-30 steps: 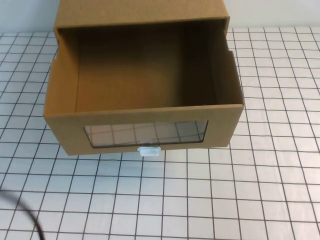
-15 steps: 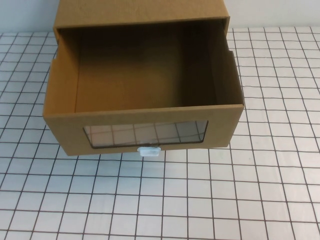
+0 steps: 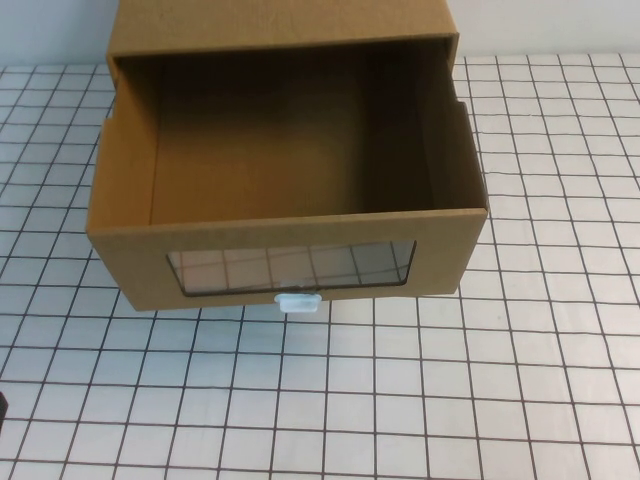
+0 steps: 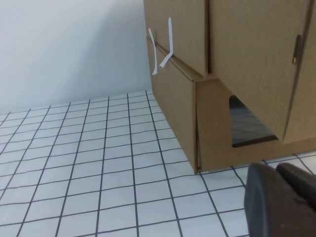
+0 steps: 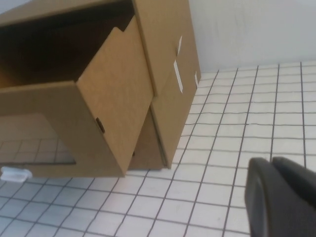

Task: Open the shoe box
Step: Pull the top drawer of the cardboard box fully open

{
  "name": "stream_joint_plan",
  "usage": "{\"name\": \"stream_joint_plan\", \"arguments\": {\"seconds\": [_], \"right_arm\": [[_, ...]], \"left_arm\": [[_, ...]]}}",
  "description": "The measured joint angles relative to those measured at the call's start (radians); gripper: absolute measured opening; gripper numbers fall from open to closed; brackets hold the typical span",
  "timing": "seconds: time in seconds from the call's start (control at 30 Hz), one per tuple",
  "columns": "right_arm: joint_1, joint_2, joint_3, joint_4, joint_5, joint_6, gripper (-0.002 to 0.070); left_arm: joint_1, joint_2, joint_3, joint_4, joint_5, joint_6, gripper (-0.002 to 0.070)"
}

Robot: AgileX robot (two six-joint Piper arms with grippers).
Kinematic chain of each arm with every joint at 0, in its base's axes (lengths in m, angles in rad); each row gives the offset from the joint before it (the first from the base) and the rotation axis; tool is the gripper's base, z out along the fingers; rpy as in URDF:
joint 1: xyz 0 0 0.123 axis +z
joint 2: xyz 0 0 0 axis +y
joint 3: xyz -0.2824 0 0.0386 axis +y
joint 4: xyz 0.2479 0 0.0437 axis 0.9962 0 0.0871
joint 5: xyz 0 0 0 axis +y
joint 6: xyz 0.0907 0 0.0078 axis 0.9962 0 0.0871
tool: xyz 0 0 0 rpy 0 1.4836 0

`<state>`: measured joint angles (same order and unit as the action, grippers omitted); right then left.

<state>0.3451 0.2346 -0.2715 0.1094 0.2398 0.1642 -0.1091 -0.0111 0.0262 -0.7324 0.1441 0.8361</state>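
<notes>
Retreating from the high view's near-left corner, a dark shape [image 3: 2, 405] is showing only as an edge sliver, while the tabletop [image 3: 450, 400] is carrying the shoe box [image 3: 280, 25] unmoved at its far middle. Its drawer [image 3: 290, 165] is standing pulled well out toward the robot, holding nothing but bare cardboard, so the opening is looking done. The left gripper [image 4: 276, 173] and the right gripper [image 5: 270, 168] are hovering low off the box's left and right sides, clear of it, jaws pressed together on nothing.
</notes>
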Motion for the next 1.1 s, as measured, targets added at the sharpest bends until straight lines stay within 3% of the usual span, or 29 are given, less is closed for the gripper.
{"name": "stream_joint_plan", "arguments": {"seconds": [0.43, 0.77, 1.1], "right_arm": [[-0.002, 0.0, 0.0, -0.057, 0.275, 0.0, -0.0013], [-0.006, -0.007, 0.009, -0.202, 0.233, 0.0, -0.0013], [-0.278, -0.206, 0.214, -0.226, -0.019, 0.0, -0.0013]], "left_arm": [[0.0, 0.0, 0.0, 0.0, 0.0, 0.0, -0.0001], [0.0, 0.0, 0.0, 0.0, 0.0, 0.0, -0.0001], [0.0, 0.0, 0.0, 0.0, 0.0, 0.0, -0.0002]]}}
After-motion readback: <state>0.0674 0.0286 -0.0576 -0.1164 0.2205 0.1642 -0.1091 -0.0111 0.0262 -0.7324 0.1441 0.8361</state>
